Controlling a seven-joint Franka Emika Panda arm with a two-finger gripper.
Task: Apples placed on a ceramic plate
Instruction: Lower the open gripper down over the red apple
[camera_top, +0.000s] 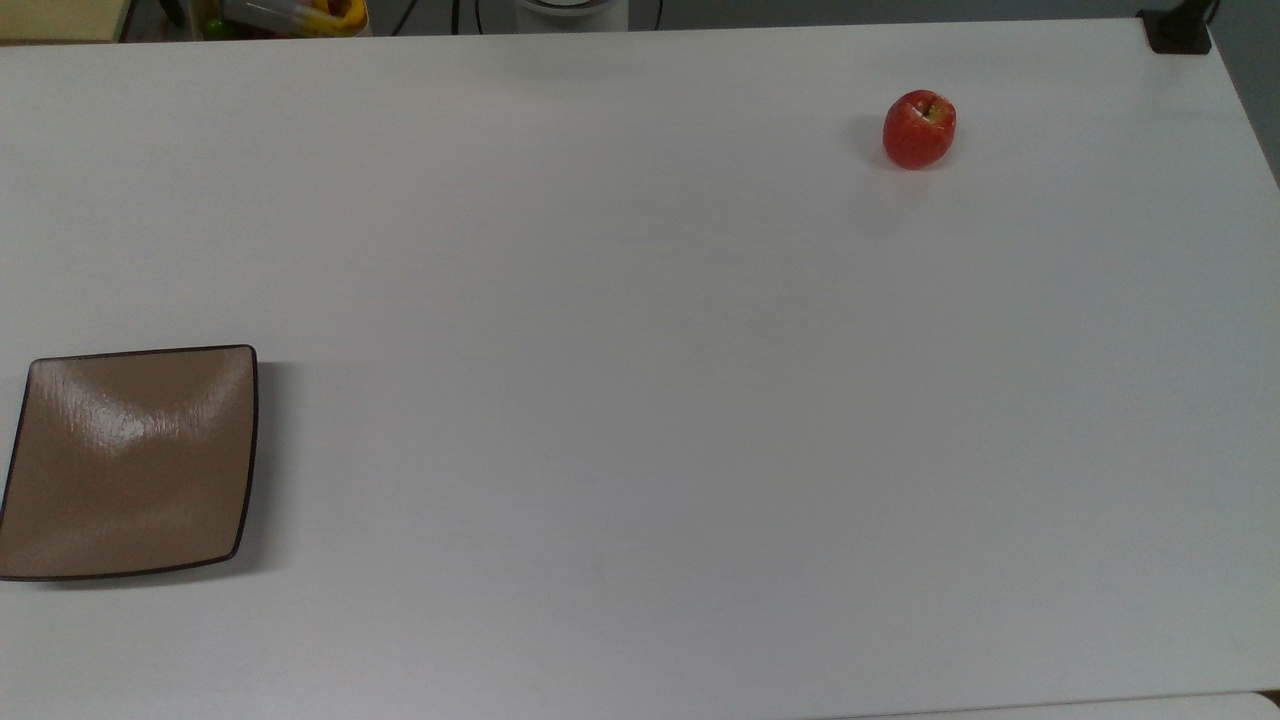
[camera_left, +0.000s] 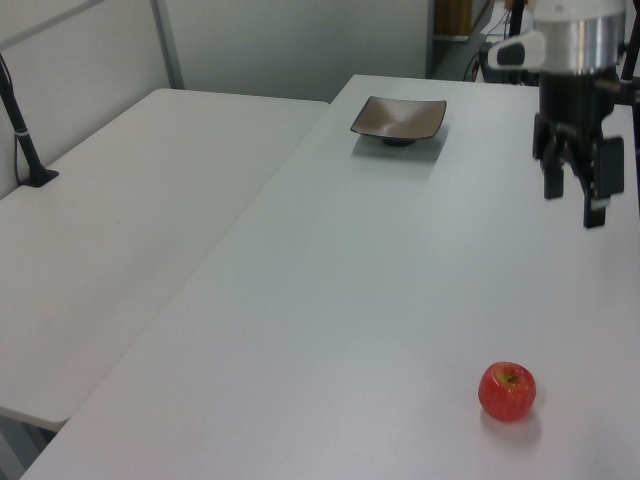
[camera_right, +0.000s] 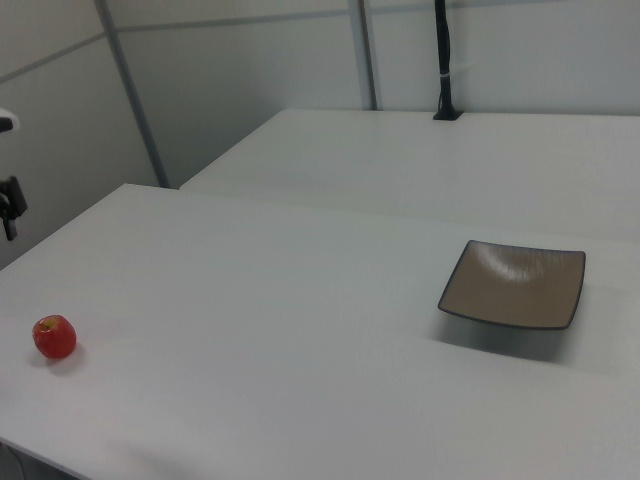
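A small red apple (camera_top: 919, 129) rests on the white table near the top view's upper right; it also sits low in the left view as the apple (camera_left: 507, 391) and at the right view's left as the apple (camera_right: 54, 337). The square tan-brown ceramic plate (camera_top: 128, 462) lies bare at the top view's left edge, far from the apple; it appears as the plate (camera_left: 398, 118) and the plate (camera_right: 514, 284) in the side views. My gripper (camera_left: 573, 208) hangs open above the table at the left view's right, well above and behind the apple, nothing between its fingers.
A second white table (camera_left: 120, 230) adjoins on the left view's left, with a black post (camera_left: 25, 140) clamped to it. A black clamp (camera_top: 1178, 30) sits at the table's corner in the top view. Clutter (camera_top: 290, 15) lies beyond the table's far edge.
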